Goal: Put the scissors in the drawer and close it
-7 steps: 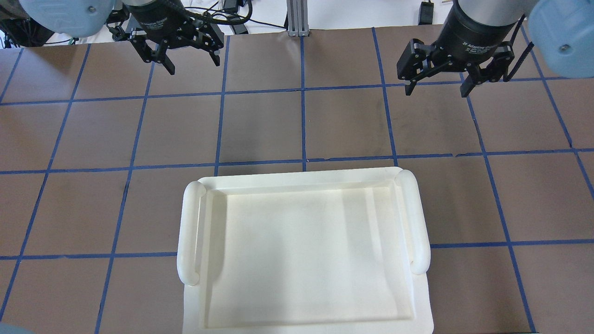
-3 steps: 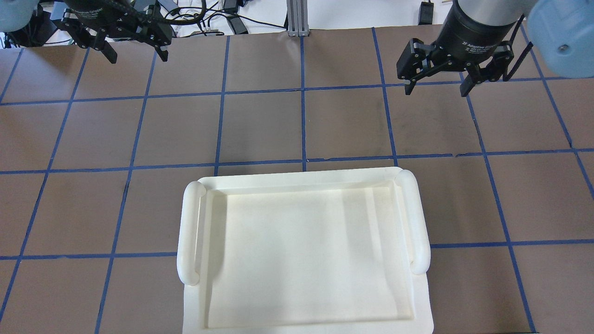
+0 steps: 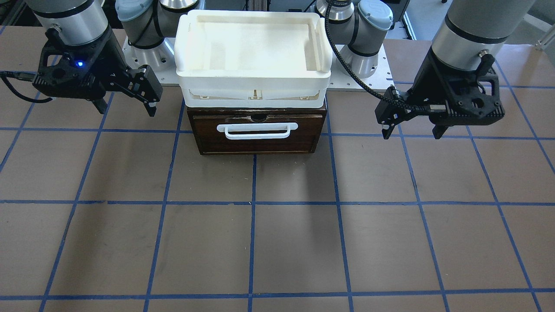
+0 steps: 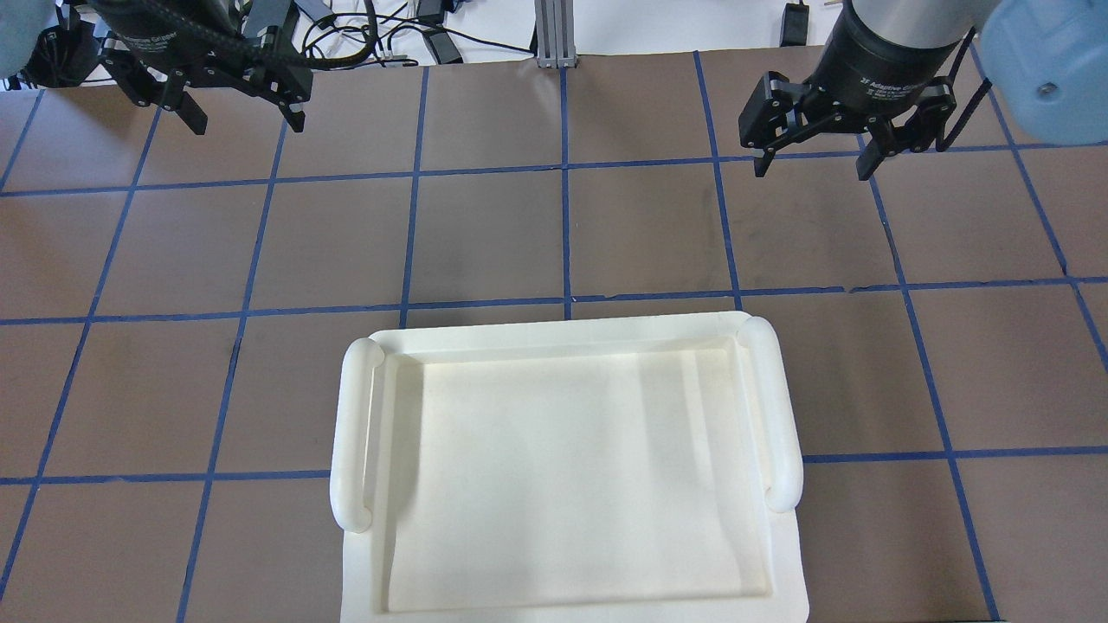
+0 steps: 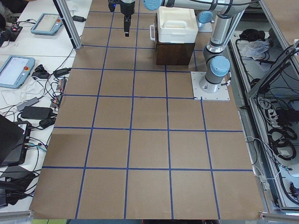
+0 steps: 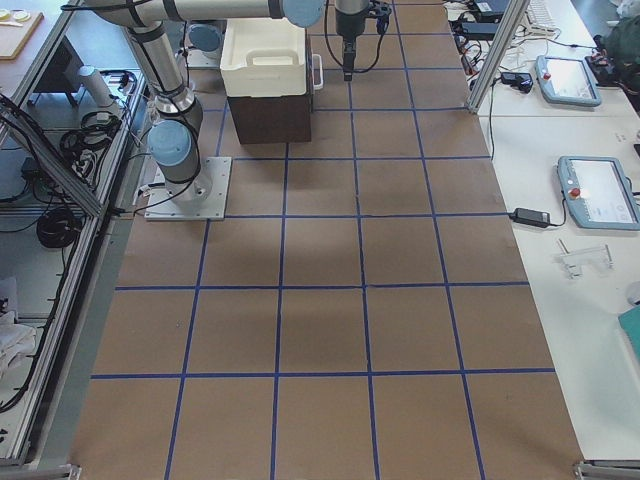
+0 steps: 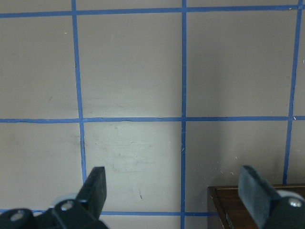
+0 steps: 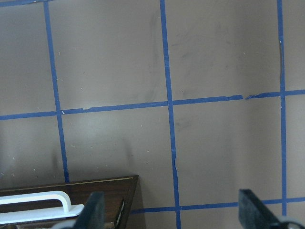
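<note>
The drawer [image 3: 258, 145] has a dark brown front and a white bar handle [image 3: 256, 130]. It sits under the white tray, and none of its pale interior shows. The scissors are not in view in any frame. My left gripper [image 3: 412, 132] is open and empty, hovering above the table beside the drawer; it also shows in the overhead view [image 4: 238, 117]. My right gripper [image 3: 125, 108] is open and empty on the drawer's other side, and shows in the overhead view too [image 4: 809, 164]. The left wrist view shows a drawer corner [image 7: 228, 207]. The right wrist view shows the drawer front [image 8: 95, 191].
A white plastic tray [image 3: 256, 89] sits on top of the drawer cabinet and hides it in the overhead view [image 4: 355, 433]. The brown table [image 3: 277, 242] carries a blue tape grid. The arm bases [image 3: 360, 65] stand behind the cabinet.
My left gripper has moved leftward in the overhead view, still open. My right gripper has barely moved.
</note>
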You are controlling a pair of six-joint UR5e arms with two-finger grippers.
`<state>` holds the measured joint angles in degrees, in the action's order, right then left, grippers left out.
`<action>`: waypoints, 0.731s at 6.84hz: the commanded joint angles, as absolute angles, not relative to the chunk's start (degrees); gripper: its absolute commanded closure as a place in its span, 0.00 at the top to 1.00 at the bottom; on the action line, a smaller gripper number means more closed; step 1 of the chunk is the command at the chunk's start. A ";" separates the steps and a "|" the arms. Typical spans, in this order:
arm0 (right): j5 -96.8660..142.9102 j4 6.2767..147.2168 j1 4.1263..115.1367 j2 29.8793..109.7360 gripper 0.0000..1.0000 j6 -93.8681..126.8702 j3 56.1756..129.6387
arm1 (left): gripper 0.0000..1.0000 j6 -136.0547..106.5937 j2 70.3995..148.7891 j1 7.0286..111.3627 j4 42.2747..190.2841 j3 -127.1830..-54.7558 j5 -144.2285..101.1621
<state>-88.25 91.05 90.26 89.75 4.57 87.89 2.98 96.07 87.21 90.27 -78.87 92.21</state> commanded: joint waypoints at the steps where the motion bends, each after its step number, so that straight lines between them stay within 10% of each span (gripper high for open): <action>1: -88.24 91.14 90.26 89.74 1.00 4.57 87.89 | 1.00 2.99 94.14 87.19 91.40 -79.72 92.11; 5: -88.24 91.41 90.09 89.74 1.00 4.57 87.89 | 1.00 2.37 93.69 87.19 91.14 -80.77 92.11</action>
